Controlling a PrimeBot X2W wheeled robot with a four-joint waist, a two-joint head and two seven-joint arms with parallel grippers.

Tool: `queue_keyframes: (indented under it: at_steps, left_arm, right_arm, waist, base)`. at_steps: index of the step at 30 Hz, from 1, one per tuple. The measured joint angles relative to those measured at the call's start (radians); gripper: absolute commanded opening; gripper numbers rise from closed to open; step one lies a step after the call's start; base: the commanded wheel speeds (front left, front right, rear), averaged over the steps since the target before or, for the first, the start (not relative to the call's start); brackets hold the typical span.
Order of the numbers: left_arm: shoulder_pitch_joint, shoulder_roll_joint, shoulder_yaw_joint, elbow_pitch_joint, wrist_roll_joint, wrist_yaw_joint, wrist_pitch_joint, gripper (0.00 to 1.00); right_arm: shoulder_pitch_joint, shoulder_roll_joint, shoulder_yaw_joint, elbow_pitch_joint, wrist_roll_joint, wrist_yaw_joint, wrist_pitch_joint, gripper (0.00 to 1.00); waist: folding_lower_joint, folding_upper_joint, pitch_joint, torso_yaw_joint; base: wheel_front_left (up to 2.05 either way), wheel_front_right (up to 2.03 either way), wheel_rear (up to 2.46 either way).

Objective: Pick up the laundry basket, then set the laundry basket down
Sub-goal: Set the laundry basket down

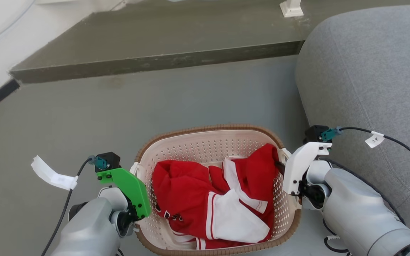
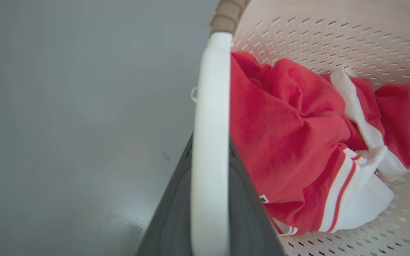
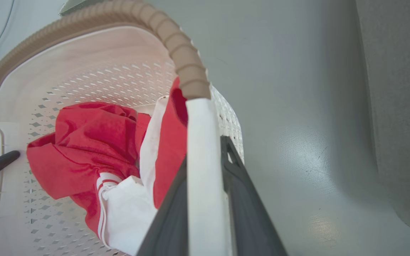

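Cream laundry basket (image 1: 208,147) with red-and-white clothes (image 1: 190,188) inside, over grey floor (image 1: 119,113), near grey sofa (image 1: 368,71) — lifted or resting, cannot tell. Left gripper (image 2: 210,167) clamped on left handle (image 2: 210,106), right gripper (image 3: 205,167) on right handle (image 3: 199,142) — one finger each side.

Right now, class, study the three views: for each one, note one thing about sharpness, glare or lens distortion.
Head view: evenly lit and sharp, the laundry basket and red garment crisp. Left wrist view: the white handle nearest the lens is soft and blurred. Right wrist view: a pale glare patch on the floor; the brown rim bows from wide-angle distortion.
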Motion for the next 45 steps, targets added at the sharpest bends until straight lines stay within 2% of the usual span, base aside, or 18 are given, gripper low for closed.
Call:
queue_keyframes:
  at_steps: [20, 45]
  left_arm:
    - [-0.102, 0.001, -0.010, -0.022, 0.001, 0.026, -0.061, 0.00]
    - [-0.282, 0.002, -0.001, -0.056, 0.024, 0.049, -0.199, 0.00]
  right_arm:
    - [-0.104, -0.014, -0.006, 0.011, -0.008, 0.001, -0.065, 0.00]
    - [-0.263, -0.053, -0.026, -0.024, -0.008, 0.002, -0.177, 0.00]
  waist:
    - [0.0000, 0.0000, 0.135, 0.002]
    - [0.0001, 0.0000, 0.435, 0.012]
  base:
    - [0.00, 0.00, 0.00]
    - [0.00, 0.00, 0.00]
